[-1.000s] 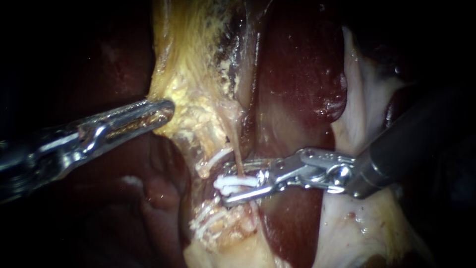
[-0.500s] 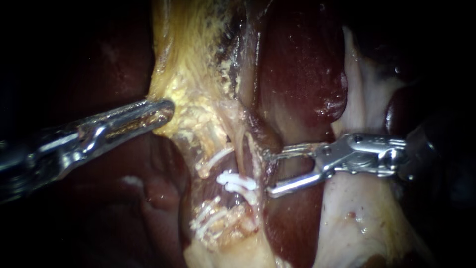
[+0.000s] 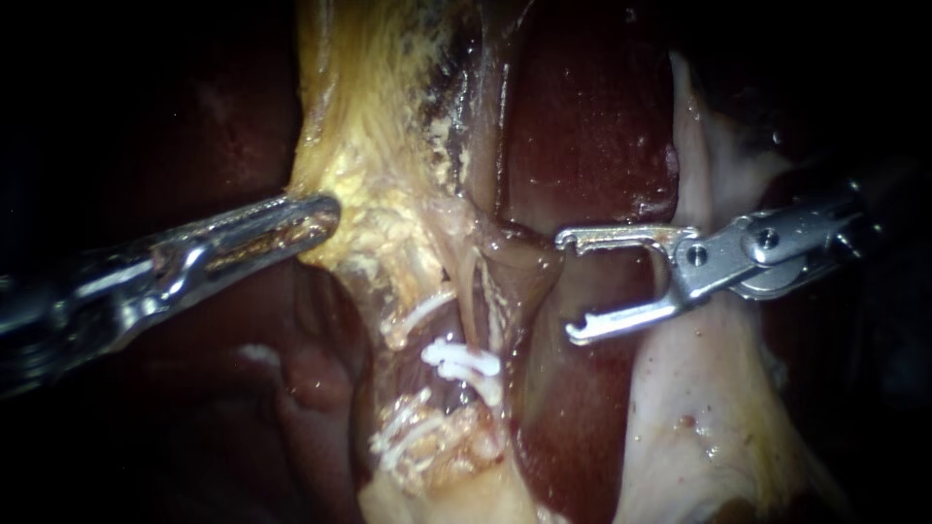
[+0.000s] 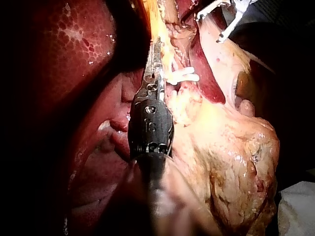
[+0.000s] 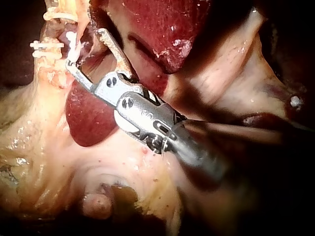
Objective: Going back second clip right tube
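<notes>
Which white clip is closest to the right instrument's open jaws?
The bright middle clip, nearest the right instrument; the paler upper clip and lower clips lie farther left.

i am in a surgical lab: wet dark red liver [image 4: 74, 59] and lumpy yellow fatty tissue [image 4: 231, 162] lie beside a white cloth [image 4: 298, 209], with small white clips [image 3: 466, 361] in the tissue.

Light pools on the middle of the endoscope view while its edges sink into black. Glare glints off the wet liver [image 3: 592, 126] and the metal of the right instrument [image 3: 570, 286].
</notes>
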Tool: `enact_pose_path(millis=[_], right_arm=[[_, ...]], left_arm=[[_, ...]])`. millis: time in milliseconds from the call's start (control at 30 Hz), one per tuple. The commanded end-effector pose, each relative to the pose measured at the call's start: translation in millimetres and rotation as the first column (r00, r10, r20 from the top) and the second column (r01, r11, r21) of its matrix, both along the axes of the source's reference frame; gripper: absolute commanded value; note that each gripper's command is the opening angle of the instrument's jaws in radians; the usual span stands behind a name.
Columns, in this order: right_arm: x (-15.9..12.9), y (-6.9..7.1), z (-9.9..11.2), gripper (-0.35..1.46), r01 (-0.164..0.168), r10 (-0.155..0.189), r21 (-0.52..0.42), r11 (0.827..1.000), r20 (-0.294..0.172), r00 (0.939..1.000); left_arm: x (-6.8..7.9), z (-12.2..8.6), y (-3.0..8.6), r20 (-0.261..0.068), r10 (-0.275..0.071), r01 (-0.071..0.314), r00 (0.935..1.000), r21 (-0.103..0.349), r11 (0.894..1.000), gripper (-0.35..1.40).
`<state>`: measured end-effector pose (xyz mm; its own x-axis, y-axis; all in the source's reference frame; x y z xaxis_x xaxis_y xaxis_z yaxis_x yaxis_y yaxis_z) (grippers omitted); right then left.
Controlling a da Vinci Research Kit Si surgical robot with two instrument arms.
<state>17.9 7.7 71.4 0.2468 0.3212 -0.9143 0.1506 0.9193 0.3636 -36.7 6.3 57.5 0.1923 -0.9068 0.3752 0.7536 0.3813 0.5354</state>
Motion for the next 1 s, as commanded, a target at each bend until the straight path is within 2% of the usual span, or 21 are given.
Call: enact_pose_path(millis=[33, 167, 233, 267, 367, 433, 533, 633, 1000], right_arm=[[0.0, -0.1, 0.0, 0.6, 0.0, 0.0, 0.0, 1.0, 0.001, 1.0], [-0.1, -0.4, 0.0, 0.6, 0.011, -0.011, 0.001, 1.0, -0.007, 0.9999], [-0.1, -0.5, -0.2, 0.6, 0.014, -0.014, 0.002, 1.0, -0.009, 0.9999], [-0.1, -0.6, -0.2, 0.6, 0.014, -0.014, 0.002, 1.0, -0.009, 0.9999], [-0.1, -0.6, -0.4, 0.6, 0.017, -0.017, 0.003, 1.0, -0.011, 0.9998], [0.0, -0.6, -0.4, 0.6, 0.017, -0.017, 0.003, 1.0, -0.011, 0.9998], [0.0, -0.6, -0.5, 0.6, 0.013, -0.013, 0.005, 1.0, -0.016, 0.9998], [0.0, -0.4, -0.7, 0.6, 0.007, -0.007, 0.008, 1.0, -0.022, 0.9997], [0.1, -0.3, -0.8, 0.6, 0.005, -0.005, 0.009, 1.0, -0.024, 0.9997]], left_arm=[[-0.1, 0.5, 0.0, 0.008, 0.008, -0.008, 0.9999, 0.003, 1.0, -0.35], [-0.5, 3.4, -0.2, 0.029, 0.036, -0.037, 0.9989, 0.014, 0.999, -0.35], [-1.0, 5.1, -0.5, 0.029, 0.05, -0.051, 0.9983, 0.022, 0.998, -0.35], [-1.5, 6.5, -0.9, 0.025, 0.063, -0.064, 0.9977, 0.032, 0.997, -0.35], [-3.0, 8.9, -1.5, 0.019, 0.081, -0.082, 0.9966, 0.046, 0.996, -0.35], [-4.0, 9.8, -1.7, 0.018, 0.09, -0.091, 0.9958, 0.053, 0.994, -0.35], [-5.3, 10.5, -2.0, 0.022, 0.098, -0.099, 0.9949, 0.058, 0.993, -0.35], [-6.0, 10.5, -2.2, 0.024, 0.102, -0.104, 0.9945, 0.06, 0.993, -0.35], [-5.8, 10.3, -2.2, 0.026, 0.106, -0.107, 0.9941, 0.06, 0.992, -0.35]])
